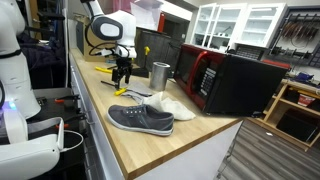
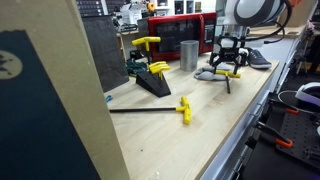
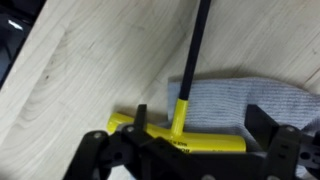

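I stand at a long pale wooden countertop (image 1: 200, 138). White glass-fronted cabinets (image 1: 245, 25) fill the upper right, a tool pegboard (image 1: 300, 32) at the right edge, under even indoor light.

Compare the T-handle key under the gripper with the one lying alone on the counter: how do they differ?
The gripper's key sits right below the open gripper; the lone key lies well away. The gripper's key rests partly on the grey cloth; the lone key on bare wood. Both have yellow handles, black shafts.
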